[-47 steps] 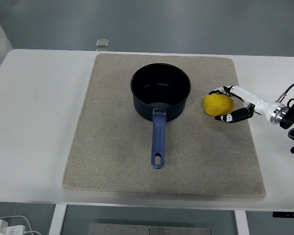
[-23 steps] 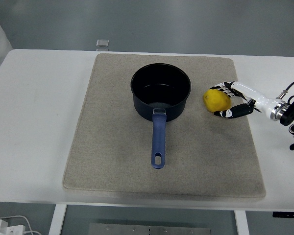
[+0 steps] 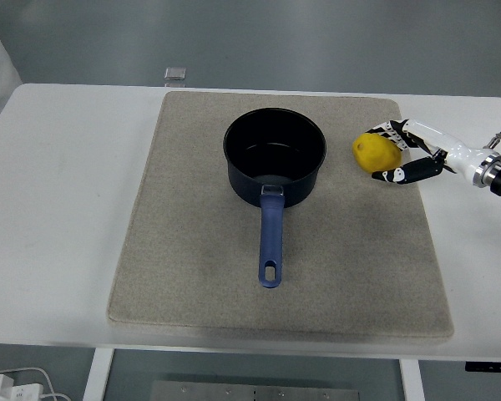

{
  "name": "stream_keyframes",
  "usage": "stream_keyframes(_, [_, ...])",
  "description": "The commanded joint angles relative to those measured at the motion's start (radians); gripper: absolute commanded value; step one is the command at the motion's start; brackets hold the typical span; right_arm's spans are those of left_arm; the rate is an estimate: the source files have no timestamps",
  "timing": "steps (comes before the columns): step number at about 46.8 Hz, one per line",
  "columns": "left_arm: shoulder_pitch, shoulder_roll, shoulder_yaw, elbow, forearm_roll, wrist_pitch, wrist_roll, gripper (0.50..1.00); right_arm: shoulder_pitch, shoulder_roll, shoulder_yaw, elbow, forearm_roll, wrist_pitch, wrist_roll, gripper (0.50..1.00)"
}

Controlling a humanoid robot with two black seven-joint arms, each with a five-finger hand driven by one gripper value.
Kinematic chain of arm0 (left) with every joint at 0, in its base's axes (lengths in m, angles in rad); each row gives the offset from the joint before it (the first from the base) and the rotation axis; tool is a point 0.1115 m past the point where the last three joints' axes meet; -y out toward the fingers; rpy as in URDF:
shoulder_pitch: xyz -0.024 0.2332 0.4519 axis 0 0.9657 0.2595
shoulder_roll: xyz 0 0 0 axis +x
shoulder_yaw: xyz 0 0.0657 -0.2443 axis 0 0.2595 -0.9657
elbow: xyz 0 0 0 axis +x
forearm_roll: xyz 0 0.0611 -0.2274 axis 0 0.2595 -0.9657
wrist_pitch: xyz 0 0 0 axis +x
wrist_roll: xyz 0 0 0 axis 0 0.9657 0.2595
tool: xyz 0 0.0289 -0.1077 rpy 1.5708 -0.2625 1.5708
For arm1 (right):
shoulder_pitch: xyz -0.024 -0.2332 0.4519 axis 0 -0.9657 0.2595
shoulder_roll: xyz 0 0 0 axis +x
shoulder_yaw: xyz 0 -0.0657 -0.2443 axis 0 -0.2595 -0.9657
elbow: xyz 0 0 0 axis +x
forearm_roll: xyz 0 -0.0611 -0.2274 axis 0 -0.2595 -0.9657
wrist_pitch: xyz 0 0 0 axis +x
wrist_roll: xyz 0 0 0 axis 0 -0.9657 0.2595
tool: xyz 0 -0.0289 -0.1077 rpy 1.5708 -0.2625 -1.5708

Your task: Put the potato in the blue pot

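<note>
Potato (image 3: 377, 152) half-hidden by fingers (image 3: 405, 173)

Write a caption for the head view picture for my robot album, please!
Right hand grips the yellow potato beside the blue pot.

A lab: bare white table (image 3: 58, 209) with a felt mat (image 3: 192, 276), plain grey floor (image 3: 317, 42), loose cables (image 3: 17, 386).

The right hand (image 3: 405, 152) reaches in from the right edge, wrist extended, fingers (image 3: 411, 170) curled in a grasp.
</note>
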Motion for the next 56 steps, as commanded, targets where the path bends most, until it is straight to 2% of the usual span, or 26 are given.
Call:
stream_keyframes(1, [0.0, 0.0, 0.0, 0.0, 0.0, 0.0, 0.0, 0.999, 0.03, -0.012, 0.002, 0.002, 0.02, 0.015, 0.0, 0.5])
stream_keyframes(5, [0.0, 0.0, 0.0, 0.0, 0.0, 0.0, 0.0, 0.999, 0.069, -0.015, 0.0, 0.003, 0.044, 0.033, -0.001, 0.5])
stream_keyframes(16, [0.0, 0.0, 0.0, 0.0, 0.0, 0.0, 0.0, 0.999, 0.176, -0.009, -0.012, 0.012, 0.084, 0.04, -0.004, 0.5])
stream_keyframes(20, [0.0, 0.0, 0.0, 0.0, 0.0, 0.0, 0.0, 0.999, 0.195, -0.003, -0.009, 0.012, 0.086, 0.038, -0.03, 0.5])
stream_keyframes(39, [0.0, 0.0, 0.0, 0.0, 0.0, 0.0, 0.0, 0.999, 0.219, 0.246, -0.055, -0.04, 0.083, 0.033, -0.038, 0.5])
stream_keyframes(56, [0.0, 0.0, 0.0, 0.0, 0.0, 0.0, 0.0, 0.999, 0.21, 0.329, -0.092, -0.087, 0.081, 0.026, -0.038, 0.5])
